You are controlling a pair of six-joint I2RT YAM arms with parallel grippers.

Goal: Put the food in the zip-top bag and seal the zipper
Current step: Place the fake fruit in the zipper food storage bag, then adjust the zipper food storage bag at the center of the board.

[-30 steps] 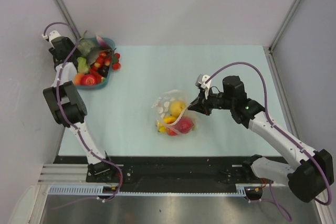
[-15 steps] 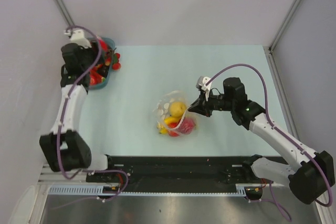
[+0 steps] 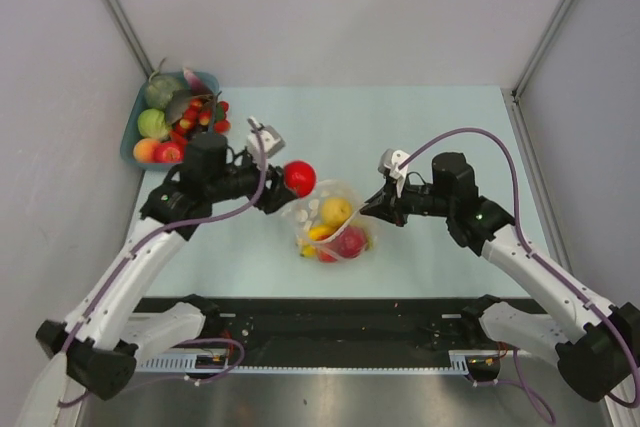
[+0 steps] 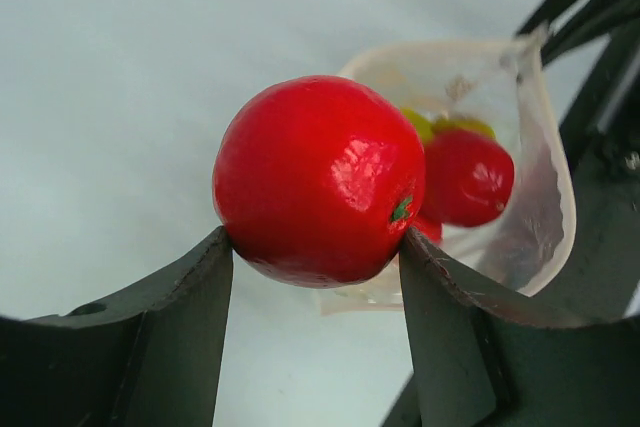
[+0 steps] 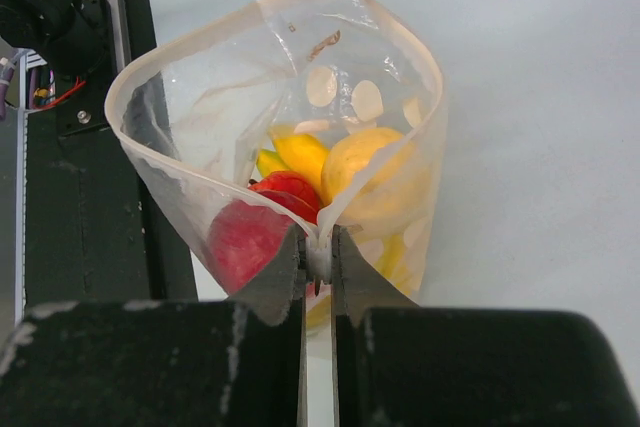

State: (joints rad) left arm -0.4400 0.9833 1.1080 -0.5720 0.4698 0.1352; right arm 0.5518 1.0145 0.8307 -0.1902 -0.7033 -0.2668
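Top view: left fingers [image 3: 278, 195] are gripping a red fruit [image 3: 300, 178] just left of the zip-top bag [image 3: 322, 209], up by its open mouth. Left wrist cam: the bag sits right behind the fruit, mouth facing it. Right wrist cam: right fingers [image 5: 275, 287] pinch the near rim, and the fruit hangs over the far rim

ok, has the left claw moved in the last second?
Yes: the left claw left the blue basket, swinging right to the zip-top bag, gripping a red fruit.
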